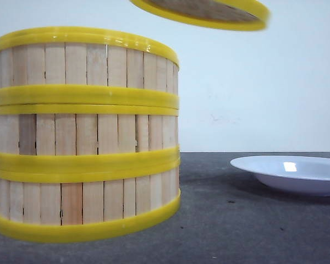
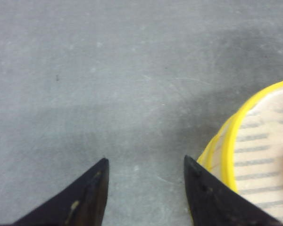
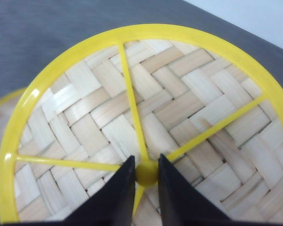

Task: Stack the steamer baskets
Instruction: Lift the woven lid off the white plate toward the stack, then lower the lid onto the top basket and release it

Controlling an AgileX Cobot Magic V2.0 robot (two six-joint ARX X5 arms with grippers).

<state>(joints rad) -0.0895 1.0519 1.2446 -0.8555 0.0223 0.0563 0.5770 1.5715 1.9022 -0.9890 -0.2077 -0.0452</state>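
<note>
three steamer baskets [image 1: 85, 135] stacked in one column on the dark table [image 1: 236, 220], at the left of the front view.

the white plate [image 1: 291, 173] rests on the table well to the right of the stack. the woven lid [image 3: 146, 122] hangs tilted in the air above and right of the stack, the right gripper [image 3: 146, 181] pinching its yellow knob [image 3: 146, 173]. the left gripper [image 2: 146, 188] is spread, nothing between its fingers, just beside the top basket's rim [image 2: 231, 150].
</note>
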